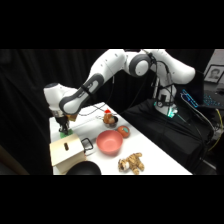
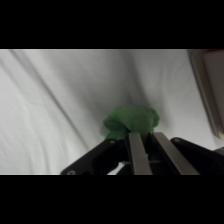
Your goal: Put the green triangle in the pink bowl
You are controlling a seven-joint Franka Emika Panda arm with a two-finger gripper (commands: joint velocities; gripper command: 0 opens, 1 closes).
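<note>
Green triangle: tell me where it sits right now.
In the side view the green triangle sits at the table's far left end, directly under the gripper, behind the tan box; the pink bowl lies further right.

The arm [image 1: 107,70] was stretched from its base [image 1: 167,102] at the upper right across to the table's far left corner, elbow raised high and forearm sloped downward. The wrist [image 1: 55,95] was turned so that the gripper [image 1: 63,129] was pointed straight down, low over the table's surface. In the wrist view the two fingers [image 2: 136,152] were seen close together, near parallel, their tips set against the triangle [image 2: 131,121].
</note>
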